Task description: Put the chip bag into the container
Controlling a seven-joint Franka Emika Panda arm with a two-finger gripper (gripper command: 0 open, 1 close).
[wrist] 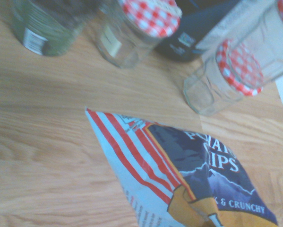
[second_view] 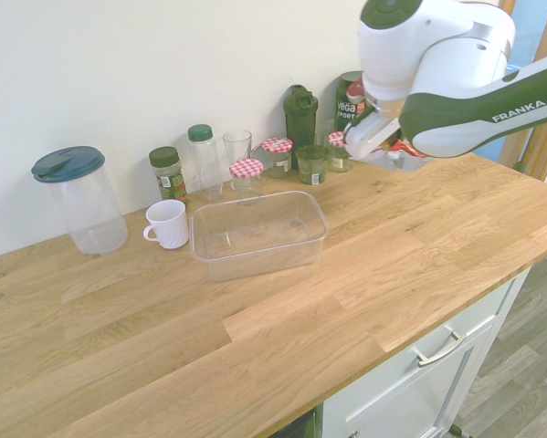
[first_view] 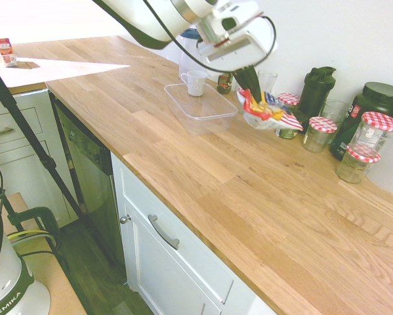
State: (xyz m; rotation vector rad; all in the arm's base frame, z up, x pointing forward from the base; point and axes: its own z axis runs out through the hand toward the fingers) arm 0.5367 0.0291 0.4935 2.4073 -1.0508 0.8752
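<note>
- Gripper: one, two-fingered, on a white arm; jaws pinching the chip bag above the counter.
- Chip bag: one, crumpled, red, yellow and dark blue, with a red-and-white striped edge; hanging from the gripper, outside the container, on the side toward the checked-lid jars. Wrist view shows part of the lettering, "& CRUNCHY".
- Container: one, clear plastic, shallow, rectangular, rounded corners; upright on the wooden counter.
- Mug: one, white, handled; just beside the container.
- Pitcher: one, tall, clear, with a dark blue lid; near the wall, beyond the mug.
- Checked-lid jars: several, glass, red-and-white lids; along the wall side, one stacked on another.
- Shaker bottle: one, dark green; standing among the jars.
- Tub: one, large, dark, with black lid; behind the stacked jars.
</note>
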